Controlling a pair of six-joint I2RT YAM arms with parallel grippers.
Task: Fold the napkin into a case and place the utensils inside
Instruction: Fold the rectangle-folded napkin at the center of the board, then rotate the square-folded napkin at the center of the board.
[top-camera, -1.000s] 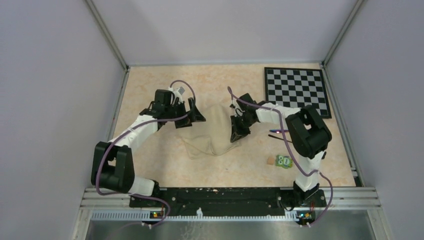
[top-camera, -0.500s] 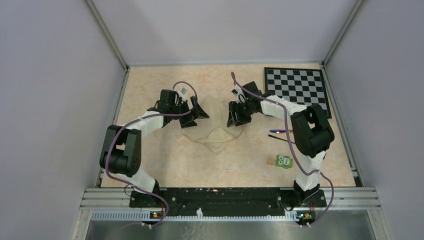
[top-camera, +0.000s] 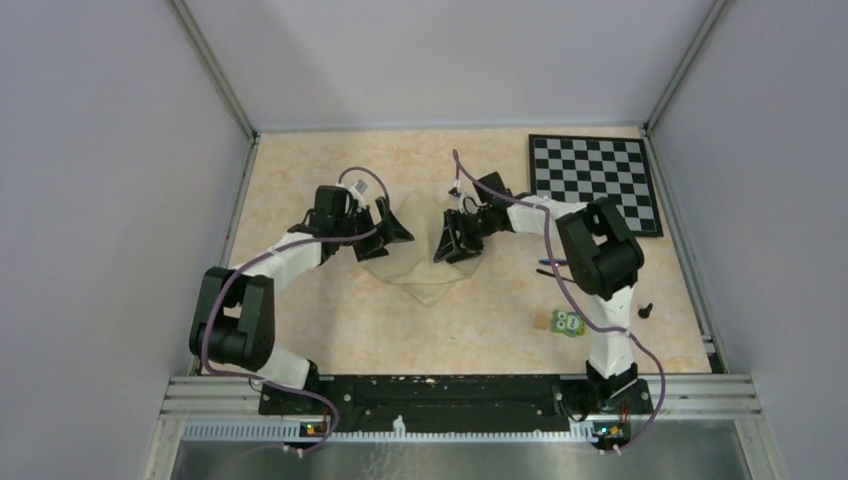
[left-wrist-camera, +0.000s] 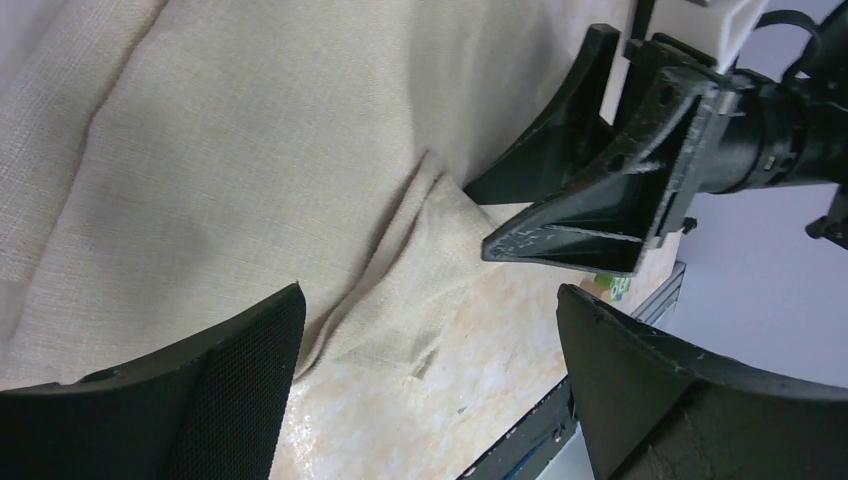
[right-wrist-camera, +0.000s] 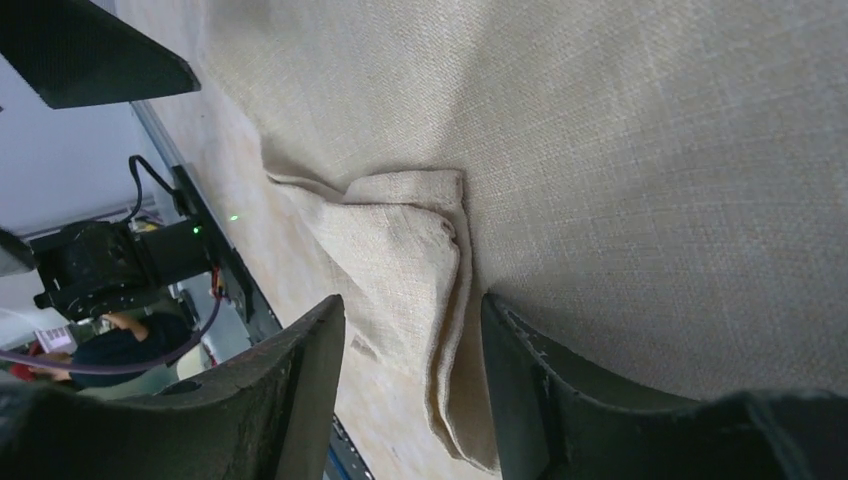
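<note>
**Loose fold at risk while both pairs of fingers are standing open**

The left fingers are hanging spread wide at the left edge of the napkin, gripping nothing. If they are closing from here, they are likely to be pinching only air, well above the cloth.

The napkin is lying in the middle of the tabletop between the two arms. It is roughly folded, with a point aiming at the near edge and a small doubled corner showing in both wrist views. That corner is sitting loose with nothing pinning it, so any nudge is threatening to flip it open and undo the fold. The shape is looking too wide and uneven to be holding cutlery yet, judging by its outline.

The right fingers are parted over the napkin's right side, straddling the doubled corner without clamping it. Coming down carelessly, they could be bunching the layers into a lump.

The two pairs of fingers are working close together, so a collision is a real risk.

Further right, the utensils are lying just beside the right arm, and an elbow swing could be knocking them toward the green block.
</note>
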